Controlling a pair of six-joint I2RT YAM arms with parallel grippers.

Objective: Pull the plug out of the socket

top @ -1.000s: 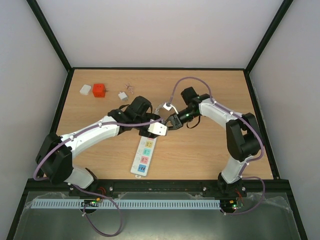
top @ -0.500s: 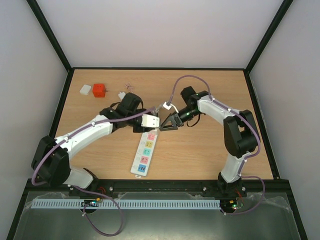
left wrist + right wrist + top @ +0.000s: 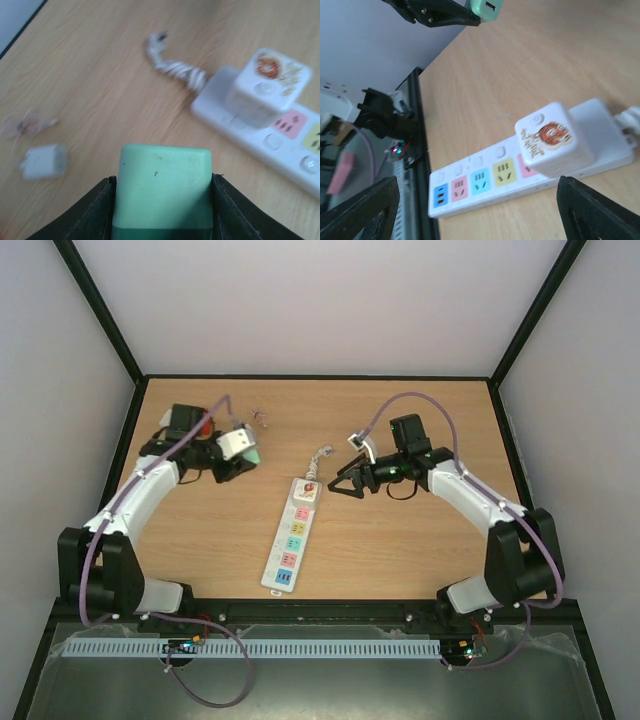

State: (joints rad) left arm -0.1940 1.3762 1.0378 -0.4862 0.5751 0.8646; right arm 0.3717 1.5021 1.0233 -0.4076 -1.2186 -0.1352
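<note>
The socket [image 3: 287,545] is a long white strip with coloured squares, lying on the wooden table; it also shows in the right wrist view [image 3: 470,164] and the left wrist view [image 3: 280,150]. My left gripper [image 3: 240,452] is shut on the plug [image 3: 162,192], a white block with a mint-green face, held well left of the socket and clear of it. The plug [image 3: 486,8] shows at the top of the right wrist view. My right gripper [image 3: 342,480] stands open beside the socket's far end, with nothing between its fingers [image 3: 365,210].
A white cube adapter with a tiger picture [image 3: 552,140] sits plugged in at the socket's far end [image 3: 305,491]. The socket's coiled white cord [image 3: 175,70] trails beyond it. A small white charger [image 3: 45,161] lies below the held plug. A red block [image 3: 206,424] peeks out behind the left arm.
My left arm has swung away to the far left with the plug in its grip. The right gripper is still near the socket's far end; the left arm's move uncovers the tiger adapter.
</note>
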